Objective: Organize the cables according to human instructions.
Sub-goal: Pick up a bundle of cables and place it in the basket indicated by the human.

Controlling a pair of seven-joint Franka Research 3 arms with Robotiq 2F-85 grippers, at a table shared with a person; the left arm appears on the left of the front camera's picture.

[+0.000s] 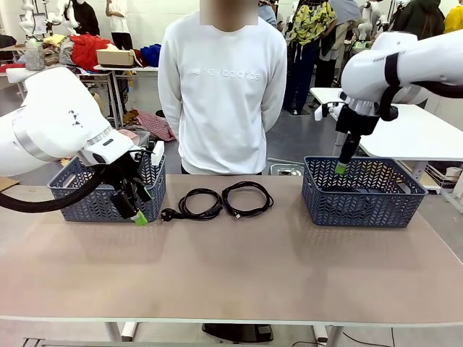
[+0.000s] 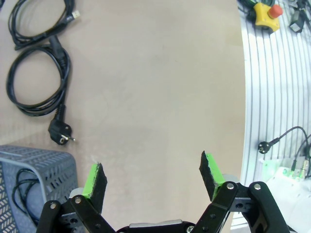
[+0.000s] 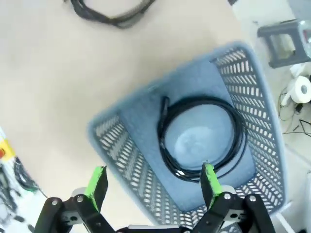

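Two coiled black cables lie side by side mid-table: one with a round plug and one to its right. The left wrist view shows them as the plug cable and the other cable. A third cable lies coiled in the right blue basket. A further cable rests inside the left basket. My left gripper hangs open in front of that basket, over bare table. My right gripper stands open above the right basket.
A person stands at the far edge behind the middle cables, hands out of sight. The table's near half is bare. A metal rail with a yellow stop button runs along the table's near side.
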